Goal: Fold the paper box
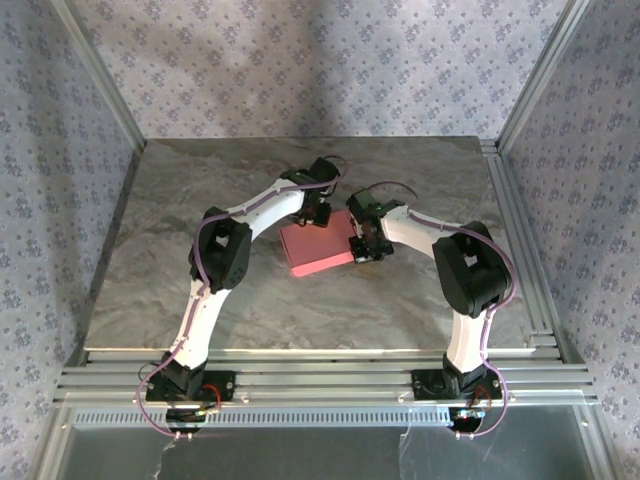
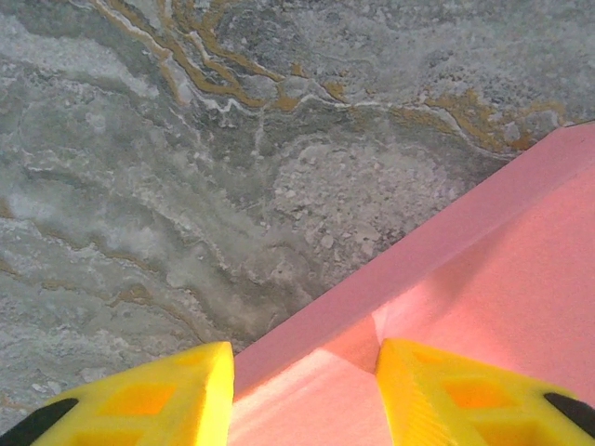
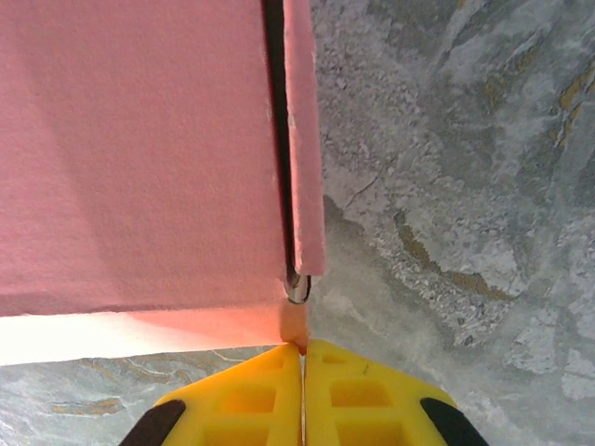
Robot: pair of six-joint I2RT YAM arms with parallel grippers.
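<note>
One paper box (image 1: 318, 250) between left pincer (image 2: 305, 360) and right pincer (image 3: 303, 347)

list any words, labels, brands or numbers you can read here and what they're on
No readable text in any view.
paper box: plain pink on the faces that show, no print.
left fingers and right fingers: yellow with black patches, no markings.
table: marbled grey pattern, no writing.
walls: small repeating floral pattern, no words.
</note>
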